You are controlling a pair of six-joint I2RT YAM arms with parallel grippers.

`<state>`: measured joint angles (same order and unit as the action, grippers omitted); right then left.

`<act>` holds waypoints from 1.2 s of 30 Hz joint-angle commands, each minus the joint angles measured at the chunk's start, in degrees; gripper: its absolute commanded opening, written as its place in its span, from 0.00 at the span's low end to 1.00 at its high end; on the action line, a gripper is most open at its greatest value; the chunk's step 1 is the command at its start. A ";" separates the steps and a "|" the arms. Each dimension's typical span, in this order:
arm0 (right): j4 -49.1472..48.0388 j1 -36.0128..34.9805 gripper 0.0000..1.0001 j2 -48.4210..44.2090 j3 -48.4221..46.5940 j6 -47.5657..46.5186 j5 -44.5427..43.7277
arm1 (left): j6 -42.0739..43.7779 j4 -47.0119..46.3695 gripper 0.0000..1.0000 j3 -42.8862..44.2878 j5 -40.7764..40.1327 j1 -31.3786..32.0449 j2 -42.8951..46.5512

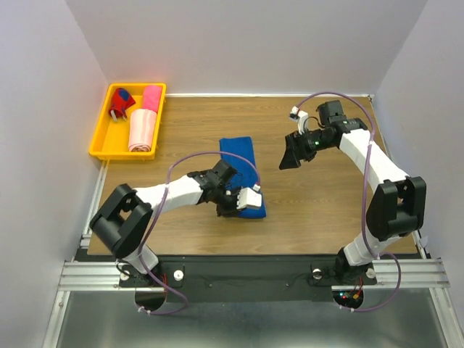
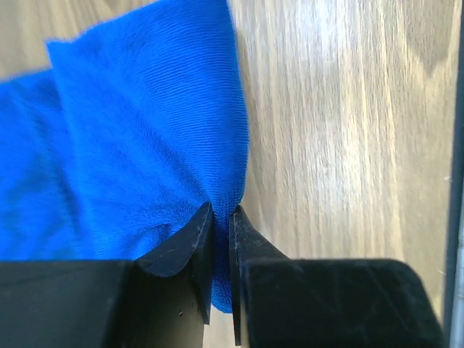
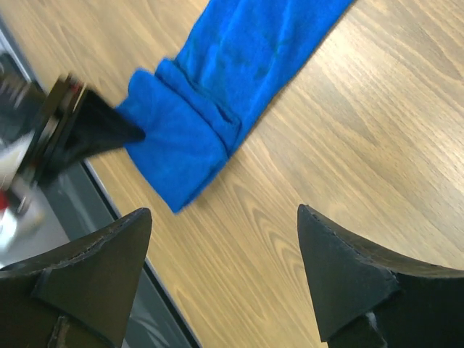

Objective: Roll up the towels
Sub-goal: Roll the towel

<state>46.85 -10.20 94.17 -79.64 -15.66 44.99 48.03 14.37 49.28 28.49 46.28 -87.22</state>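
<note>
Blue towel (image 1: 238, 152): table (image 1: 326, 210) centre, lying 12-to-6, near end folded. My left pincer (image 2: 221, 212) clenched on fold; my right pincer (image 3: 225, 217) released, at 3. Step: starting roll. Next, likely: turn fold toward 12, tight.

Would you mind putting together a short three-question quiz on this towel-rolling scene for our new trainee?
1. True or false: the right gripper is closed on the blue towel.
2. Where do the hot pink towel and the pale pink towel lie? A. in the yellow tray; B. on top of the blue towel; C. between the right gripper's fingers.
3. Fill in, near or far: the left gripper pinches the ___ end of the blue towel.

Key
1. False: its jaws stand open over bare table, apart from the towel.
2. A.
3. Near, the end by the arm bases, where the cloth is folded over.
</note>
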 commanded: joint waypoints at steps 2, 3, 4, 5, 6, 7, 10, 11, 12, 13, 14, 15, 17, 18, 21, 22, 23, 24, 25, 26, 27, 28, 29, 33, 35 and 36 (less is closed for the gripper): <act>8.69 -0.35 0.86 -4.52 -1.75 -9.47 -1.49 | -2.85 12.42 0.01 6.79 14.11 -6.71 -6.46; 9.57 -0.26 0.86 -4.70 -1.75 -11.30 -1.31 | -2.68 14.96 0.01 9.32 15.27 -7.43 -9.26; 11.40 -0.26 0.86 -5.39 -1.75 -12.37 -1.05 | -2.33 16.55 0.00 10.65 16.41 -8.22 -10.85; 12.03 -0.26 0.86 -5.84 -1.66 -13.25 -0.44 | -2.15 19.79 0.00 12.06 18.77 -9.44 -12.52; 12.56 -0.35 0.86 -6.28 -1.49 -14.04 -0.26 | -1.98 21.30 0.00 14.68 20.01 -10.15 -15.76; 12.74 -0.35 0.86 -7.32 -0.79 -15.09 -0.26 | -1.71 22.53 0.00 15.75 22.37 -10.77 -17.18; 12.48 -2.01 0.84 -9.18 0.53 -16.33 -1.39 | -1.80 26.05 0.00 19.36 25.20 -13.05 -22.19; 11.34 -2.89 0.83 -9.88 1.49 -16.33 -3.66 | -1.97 26.67 0.00 20.06 25.82 -13.41 -23.16; 10.38 -4.12 0.82 -11.01 2.28 -15.29 -5.16 | -2.41 27.46 0.00 21.46 25.91 -13.76 -25.00; 7.32 -6.74 0.80 -11.72 3.16 -14.41 -7.01 | -2.85 27.81 0.00 22.08 26.09 -14.02 -25.89; 5.72 -8.25 0.79 -12.25 3.95 -13.62 -8.68 | -2.68 28.69 0.00 22.87 26.61 -14.20 -26.94; 4.23 -9.65 0.77 -13.13 5.79 -12.39 -11.74 | -2.42 30.44 0.00 24.27 27.75 -14.46 -29.04; -0.17 -15.01 0.73 -13.40 7.38 -11.41 -14.74 | -2.06 31.94 0.00 25.43 28.81 -15.25 -31.07; -1.49 -19.20 0.70 -13.40 8.52 -10.71 -17.72 | -0.85 33.69 0.00 26.30 29.34 -15.43 -32.82; -7.20 -24.77 0.67 -12.79 9.76 -8.69 -21.17 | -0.83 34.06 0.00 26.49 28.47 -16.13 -34.76; -9.65 -27.66 0.63 -11.91 10.55 -8.34 -22.22 | -1.18 33.53 0.00 26.40 27.59 -16.40 -34.95; -11.06 -28.90 0.63 -11.38 11.16 -7.99 -22.66 | -1.79 33.01 0.00 26.22 27.32 -16.57 -34.95; -12.38 -29.96 0.62 -10.94 12.13 -8.24 -22.93 | -2.41 32.13 0.00 26.31 27.06 -16.75 -35.12; -15.01 -31.71 0.61 -9.98 13.96 -8.51 -23.45 | -2.42 32.21 0.00 26.57 26.88 -16.84 -35.30; -16.08 -32.51 0.61 -9.45 14.94 -8.68 -24.07 | -2.42 32.30 0.00 27.01 26.79 -16.93 -35.65; -16.96 -33.21 0.61 -9.01 15.56 -9.03 -23.99 | -2.42 32.73 0.00 27.45 26.53 -17.01 -35.91; -18.19 -34.35 0.61 -8.57 16.52 -9.38 -23.46 | -2.50 32.83 0.00 28.32 26.44 -17.10 -36.35; -19.16 -34.97 0.62 -8.22 17.14 -9.39 -22.24 | -2.50 32.83 0.00 28.77 26.18 -17.19 -36.62; -26.18 -37.79 0.66 -6.99 20.92 -8.59 -23.63 | -2.33 33.35 0.00 30.44 25.74 -17.45 -37.23; -28.47 -38.41 0.66 -5.50 21.63 -9.30 -24.51 | -2.07 33.44 0.00 30.62 25.48 -17.54 -37.49; -29.09 -38.58 0.67 -4.53 21.98 -9.91 -24.95 | -2.15 33.18 0.00 30.18 25.30 -17.63 -37.50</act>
<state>26.76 -47.68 87.94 -58.13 -24.77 22.31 44.01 48.56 79.15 61.30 29.12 -122.43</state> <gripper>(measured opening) 0.664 0.203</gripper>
